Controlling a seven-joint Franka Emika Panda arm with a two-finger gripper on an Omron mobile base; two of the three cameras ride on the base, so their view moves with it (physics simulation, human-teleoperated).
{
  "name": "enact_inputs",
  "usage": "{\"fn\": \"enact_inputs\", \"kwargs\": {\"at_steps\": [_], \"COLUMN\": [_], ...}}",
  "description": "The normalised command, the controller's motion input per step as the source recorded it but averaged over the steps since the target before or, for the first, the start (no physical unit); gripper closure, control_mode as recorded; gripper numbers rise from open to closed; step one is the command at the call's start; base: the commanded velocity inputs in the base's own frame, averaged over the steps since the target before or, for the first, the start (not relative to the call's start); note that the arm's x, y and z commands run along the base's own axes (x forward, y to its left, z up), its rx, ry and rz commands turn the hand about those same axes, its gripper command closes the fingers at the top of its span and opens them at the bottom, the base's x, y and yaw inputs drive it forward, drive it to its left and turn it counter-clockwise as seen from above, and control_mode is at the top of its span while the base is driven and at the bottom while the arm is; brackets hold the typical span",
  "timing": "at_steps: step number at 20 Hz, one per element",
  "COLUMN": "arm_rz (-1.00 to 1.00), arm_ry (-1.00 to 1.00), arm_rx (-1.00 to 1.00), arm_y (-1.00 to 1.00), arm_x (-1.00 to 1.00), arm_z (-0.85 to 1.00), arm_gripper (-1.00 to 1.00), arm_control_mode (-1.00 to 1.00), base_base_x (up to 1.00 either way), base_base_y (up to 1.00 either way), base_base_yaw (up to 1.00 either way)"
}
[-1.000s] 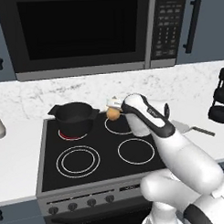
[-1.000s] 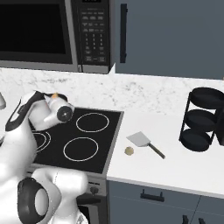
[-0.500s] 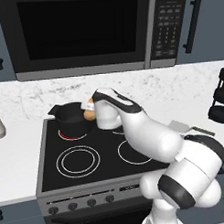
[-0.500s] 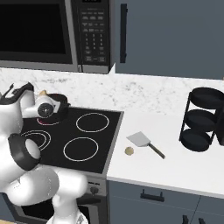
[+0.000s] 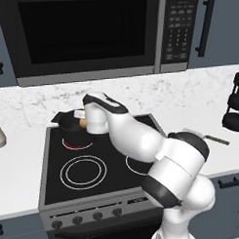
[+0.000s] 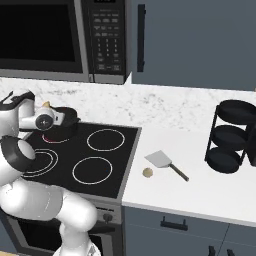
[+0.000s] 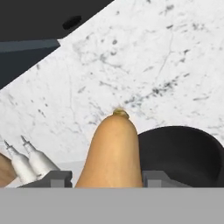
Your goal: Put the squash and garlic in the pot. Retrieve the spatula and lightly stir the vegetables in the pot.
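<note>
My gripper (image 7: pixel 107 178) is shut on the tan-orange squash (image 7: pixel 113 148), whose tapered end points away from the hand. The black pot (image 7: pixel 183 153) sits just to the right of the squash in the hand view. In the left base view the gripper (image 5: pixel 80 120) holds the squash (image 5: pixel 83 124) at the rim of the pot (image 5: pixel 69 127) on the back left burner. From the right base view, the pot (image 6: pixel 64 120) stands beside the hand. The garlic (image 6: pixel 148 172) and the spatula (image 6: pixel 161 159) lie on the counter right of the stove.
The black stove top (image 5: pixel 101 163) has several burners, with a microwave (image 5: pixel 84 35) above it. A black tiered rack (image 6: pixel 233 135) stands at the counter's far right. Two small white bottles (image 7: pixel 30 162) stand by the wall left of the pot.
The arm has swung left across the back of the stove, carrying the squash from over the back right burner to the pot.
</note>
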Motion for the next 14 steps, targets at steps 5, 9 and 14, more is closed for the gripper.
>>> {"fn": "enact_inputs", "kwargs": {"at_steps": [5,9,14], "arm_rz": [-0.07,-0.10,-0.13], "arm_ry": [0.03,0.01,0.04], "arm_rx": [-0.11,-0.18,-0.27], "arm_y": [0.14,0.19,0.40], "arm_x": [0.51,0.53,0.42], "arm_z": [0.00,0.00,-0.02], "arm_gripper": [1.00,1.00,1.00], "arm_control_mode": [-1.00,-1.00,-1.00], "base_base_x": [0.00,0.00,0.00], "base_base_y": [0.00,0.00,0.00], "base_base_yaw": [0.00,0.00,0.00]}}
